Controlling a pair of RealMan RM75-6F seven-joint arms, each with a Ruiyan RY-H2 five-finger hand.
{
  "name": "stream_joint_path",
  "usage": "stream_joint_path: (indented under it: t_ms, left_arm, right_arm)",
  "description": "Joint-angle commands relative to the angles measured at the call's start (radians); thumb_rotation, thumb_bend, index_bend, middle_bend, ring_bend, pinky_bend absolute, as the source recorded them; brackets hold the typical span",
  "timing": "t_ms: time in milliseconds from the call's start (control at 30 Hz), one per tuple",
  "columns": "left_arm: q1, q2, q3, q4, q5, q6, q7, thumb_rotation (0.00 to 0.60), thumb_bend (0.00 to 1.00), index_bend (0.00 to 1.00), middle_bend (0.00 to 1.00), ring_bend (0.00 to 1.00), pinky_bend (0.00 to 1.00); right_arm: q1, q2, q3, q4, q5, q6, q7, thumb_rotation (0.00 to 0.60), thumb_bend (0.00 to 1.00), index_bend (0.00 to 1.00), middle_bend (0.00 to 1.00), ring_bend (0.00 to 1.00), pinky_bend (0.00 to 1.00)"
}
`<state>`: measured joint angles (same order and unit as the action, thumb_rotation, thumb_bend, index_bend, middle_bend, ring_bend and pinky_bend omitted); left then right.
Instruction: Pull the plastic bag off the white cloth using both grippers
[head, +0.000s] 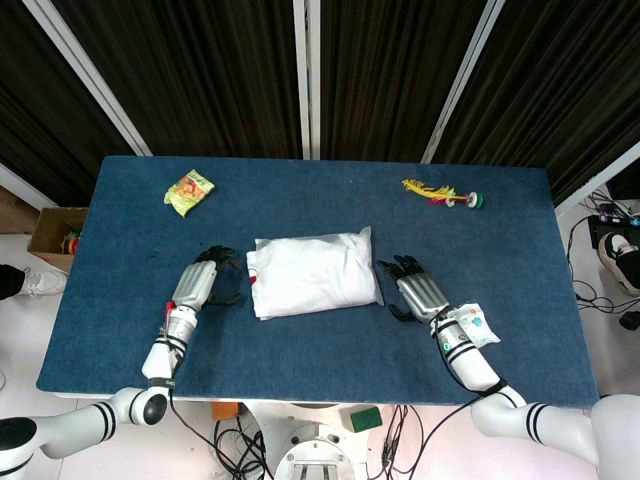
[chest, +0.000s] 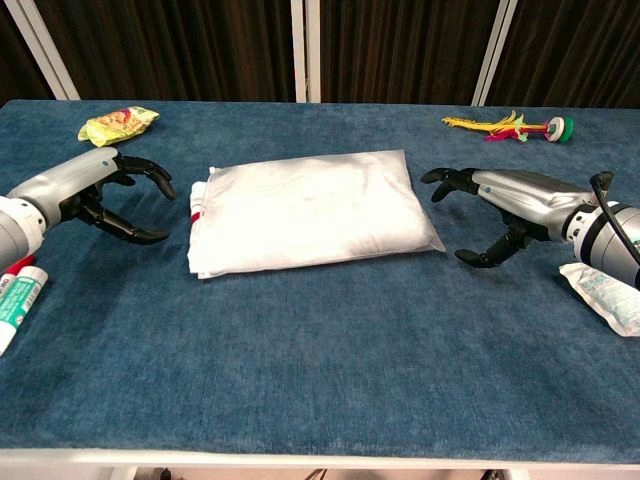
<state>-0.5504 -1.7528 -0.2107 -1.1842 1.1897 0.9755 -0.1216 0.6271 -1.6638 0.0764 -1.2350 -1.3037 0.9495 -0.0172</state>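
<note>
A folded white cloth sealed in a clear plastic bag (head: 313, 274) (chest: 312, 211) lies flat at the middle of the blue table. My left hand (head: 205, 279) (chest: 95, 196) hovers just off the bag's left end, fingers spread and empty. Off the bag's right end sits my right hand (head: 415, 290) (chest: 500, 208), also spread wide and holding nothing. Neither hand touches the bag. A bit of red shows at the bag's left edge.
A yellow-green snack packet (head: 189, 190) (chest: 118, 124) lies at the back left. A feathered shuttlecock toy (head: 443, 194) (chest: 510, 126) lies at the back right. A white packet (chest: 602, 292) rests by my right wrist, a tube (chest: 17, 292) by my left.
</note>
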Motion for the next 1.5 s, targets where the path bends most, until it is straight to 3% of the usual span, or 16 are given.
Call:
stream_joint_path:
  t_ms: [33, 667, 1033, 1167, 1367, 1500]
  left_arm:
    - [-0.01, -0.011, -0.003, 0.015, -0.011, -0.012, 0.018, 0.6, 0.19, 0.39, 0.16, 0.06, 0.12]
    - [-0.061, -0.048, -0.039, -0.012, -0.063, -0.072, 0.037, 0.6, 0.2, 0.44, 0.15, 0.05, 0.12]
    - [-0.098, -0.108, -0.031, 0.079, -0.017, -0.088, -0.019, 0.6, 0.19, 0.41, 0.14, 0.05, 0.12]
    - [-0.114, -0.142, -0.027, 0.133, 0.01, -0.086, -0.043, 0.6, 0.2, 0.44, 0.14, 0.04, 0.12]
    - [-0.14, -0.202, -0.023, 0.222, 0.039, -0.078, -0.058, 0.6, 0.3, 0.53, 0.18, 0.04, 0.12]
    - [-0.136, -0.237, -0.024, 0.266, 0.074, -0.02, -0.105, 0.6, 0.44, 0.66, 0.26, 0.06, 0.12]
  right_arm:
    - [-0.002, -0.001, 0.002, 0.0, -0.003, 0.0, 0.002, 0.6, 0.32, 0.07, 0.18, 0.0, 0.0]
    - [-0.007, -0.011, 0.018, 0.009, -0.02, -0.003, 0.018, 0.6, 0.32, 0.07, 0.18, 0.0, 0.0]
    - [0.011, -0.055, 0.035, 0.049, -0.021, -0.025, 0.034, 0.6, 0.33, 0.07, 0.18, 0.0, 0.0]
    - [0.022, -0.069, 0.043, 0.061, -0.02, -0.036, 0.035, 0.6, 0.33, 0.07, 0.18, 0.0, 0.0]
    - [0.029, -0.079, 0.048, 0.068, -0.023, -0.041, 0.042, 0.6, 0.33, 0.07, 0.18, 0.0, 0.0]
    - [0.024, -0.071, 0.044, 0.063, -0.028, -0.035, 0.042, 0.6, 0.33, 0.07, 0.18, 0.0, 0.0]
